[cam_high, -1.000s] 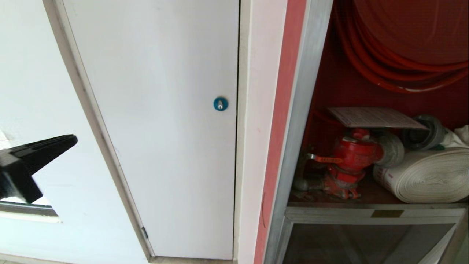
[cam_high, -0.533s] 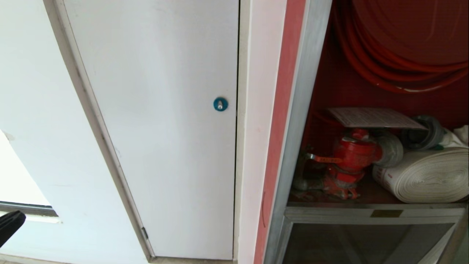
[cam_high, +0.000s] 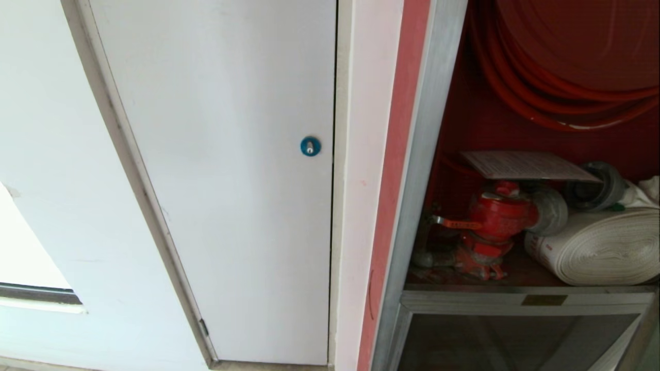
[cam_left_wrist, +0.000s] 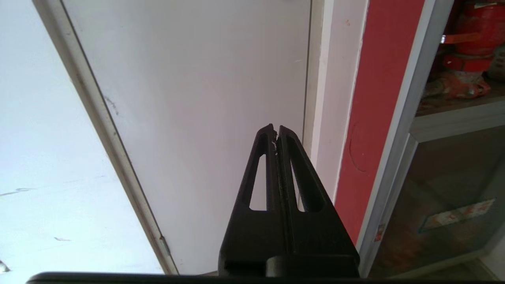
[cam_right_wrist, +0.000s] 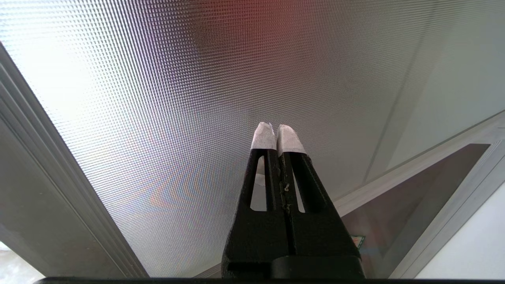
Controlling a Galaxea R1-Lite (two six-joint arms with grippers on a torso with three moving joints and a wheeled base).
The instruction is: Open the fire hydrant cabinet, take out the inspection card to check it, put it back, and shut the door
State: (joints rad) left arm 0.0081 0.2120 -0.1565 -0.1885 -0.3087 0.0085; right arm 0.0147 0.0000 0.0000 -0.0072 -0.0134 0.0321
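1. The inspection card (cam_high: 528,165) lies flat on top of the red valve (cam_high: 497,214) inside the fire hydrant cabinet (cam_high: 464,129), with the white rolled hose (cam_high: 603,247) just beside the valve and the red hose reel (cam_high: 562,67) above; the recess stands open; the card looks put back, so the step in hand is judged to be closing the door.
2. The left gripper (cam_left_wrist: 275,132) is out of the head view; its wrist view shows both fingers pressed together, holding nothing; ahead of its tips is a plain white panel (cam_left_wrist: 205,79); the cabinet's silver frame (cam_left_wrist: 398,130) and the valve lie off to one side, well apart from the tips.
3. The right gripper (cam_right_wrist: 275,130) has its white-taped fingertips (cam_right_wrist: 263,138) closed on each other, empty; they point at a finely textured glass panel (cam_right_wrist: 158,98) in a metal frame, seemingly near it; this may be the door, though that cannot be told for sure.
4. To close well, the arm on the door's side should push flat on the frame rather than the glass; it should swing slowly, keep clear of the card and the hose, and stop once the latch seats.
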